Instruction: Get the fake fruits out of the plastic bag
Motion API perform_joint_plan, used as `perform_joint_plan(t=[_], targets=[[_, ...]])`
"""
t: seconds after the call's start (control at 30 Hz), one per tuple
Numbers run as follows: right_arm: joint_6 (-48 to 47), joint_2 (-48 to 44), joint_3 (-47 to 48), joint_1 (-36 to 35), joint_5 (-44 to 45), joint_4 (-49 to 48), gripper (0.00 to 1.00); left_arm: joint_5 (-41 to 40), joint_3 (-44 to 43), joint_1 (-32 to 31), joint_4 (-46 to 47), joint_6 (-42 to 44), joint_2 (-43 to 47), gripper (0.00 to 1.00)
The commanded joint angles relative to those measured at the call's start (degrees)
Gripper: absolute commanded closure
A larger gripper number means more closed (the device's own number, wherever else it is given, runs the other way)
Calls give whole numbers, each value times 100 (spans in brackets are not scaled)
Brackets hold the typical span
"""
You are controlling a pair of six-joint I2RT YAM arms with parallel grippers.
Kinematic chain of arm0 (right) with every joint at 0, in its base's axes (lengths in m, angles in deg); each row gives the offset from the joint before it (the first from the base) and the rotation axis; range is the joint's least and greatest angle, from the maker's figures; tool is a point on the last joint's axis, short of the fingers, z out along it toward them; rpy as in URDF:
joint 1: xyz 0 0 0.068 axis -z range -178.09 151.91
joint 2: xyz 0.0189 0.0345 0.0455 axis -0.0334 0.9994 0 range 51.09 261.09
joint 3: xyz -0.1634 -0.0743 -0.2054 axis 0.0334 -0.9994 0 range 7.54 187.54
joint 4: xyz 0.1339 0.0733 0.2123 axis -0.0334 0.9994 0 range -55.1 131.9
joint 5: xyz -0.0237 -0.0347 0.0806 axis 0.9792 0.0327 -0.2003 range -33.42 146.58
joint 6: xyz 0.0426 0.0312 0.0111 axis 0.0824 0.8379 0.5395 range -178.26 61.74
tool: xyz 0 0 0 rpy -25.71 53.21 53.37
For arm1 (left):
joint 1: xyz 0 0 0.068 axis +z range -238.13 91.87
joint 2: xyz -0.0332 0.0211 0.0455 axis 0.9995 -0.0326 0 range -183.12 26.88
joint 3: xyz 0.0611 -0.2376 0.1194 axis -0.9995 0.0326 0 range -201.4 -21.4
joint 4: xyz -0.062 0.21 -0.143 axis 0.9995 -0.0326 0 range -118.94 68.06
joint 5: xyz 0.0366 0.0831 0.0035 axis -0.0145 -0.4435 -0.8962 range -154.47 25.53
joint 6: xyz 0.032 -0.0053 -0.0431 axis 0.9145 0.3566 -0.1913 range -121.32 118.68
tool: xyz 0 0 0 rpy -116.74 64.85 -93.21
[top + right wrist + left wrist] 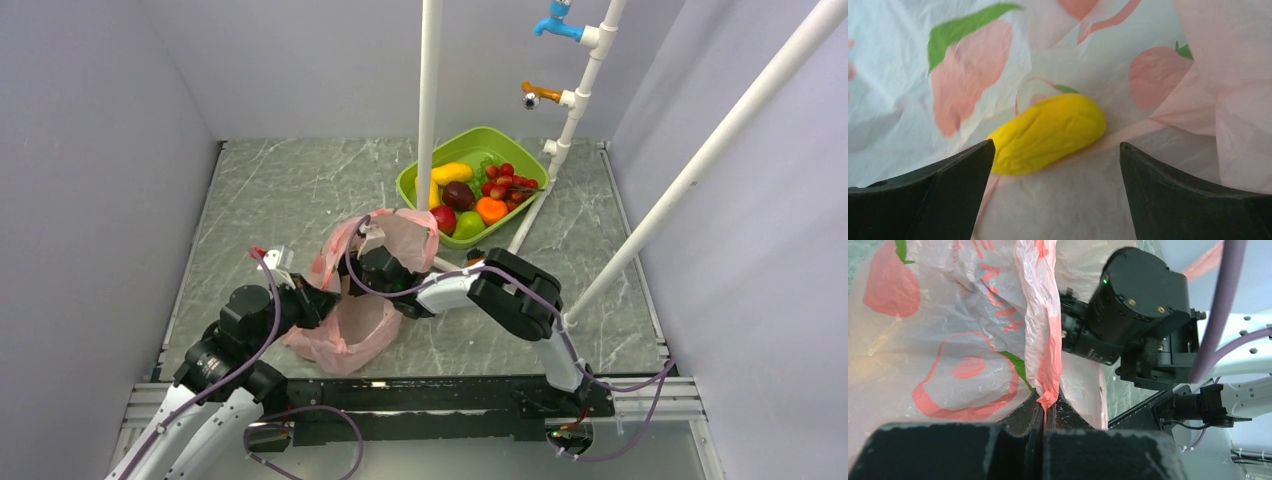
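Note:
The pink plastic bag [352, 330] lies mid-table, its mouth held up. My left gripper [322, 302] is shut on a bunched edge of the bag [948, 340]; in the left wrist view the jaws [1046, 407] pinch the pink fold. My right gripper [368, 258] reaches into the bag's mouth. In the right wrist view it [1055, 145] is open and empty inside the bag [1088, 200]. A yellow ridged fruit, apparently a mango [1048, 132], lies on the bag's floor just beyond the left finger. A red apple [444, 217], green pear [468, 224] and red grapes [505, 182] lie in the tub.
The green tub [480, 133] stands behind the bag and also holds a yellow mango [452, 172], a maroon fruit [459, 194] and an orange fruit [491, 209]. White pipes [430, 100] [700, 170] rise beside it, one with toy taps [555, 22]. Grey walls stand on both sides.

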Motion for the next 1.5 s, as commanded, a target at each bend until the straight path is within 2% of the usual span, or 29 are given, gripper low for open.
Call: perform_joint_plan(t=[0.0,0.13,0.3,0.4,0.43,0.53,0.7,0.87,1.03,1.2,1.47], targets=[[518,336,605,-34,433,-163,3,365,56,-20,271,-37,-108,100],[523,679,1054,-49,220,-5,6,464,51,-20,269,-25,-209,100],[757,1102,1672,-62,465,887,9,376,-21,-18,221,-60,-393,100],[875,1477,2146,-54,493,1487,16,356,12,-18,284,-136,-452,100],[904,1567,2231,-51,429,1539,20,360,24,-22,298,-152,-468,100],[1055,1701,2264,-29,277,1499,51,316,21,-20,236,-175,-482,100],[853,1561,2232,27,324,1498,58,-36,-175,-19,-274,-221,-514,100],[438,825,1693,209,113,1132,81,-1117,-675,-20,-1239,-282,-779,100],[-360,20,1274,235,116,1045,97,-1891,-1166,-19,-1503,194,-1174,100],[-878,-600,903,242,204,1101,100,-2523,-1494,-22,-1413,1004,-1603,100],[-1149,-1329,311,230,87,947,100,-2404,-2186,-19,-962,1923,-1692,100]])
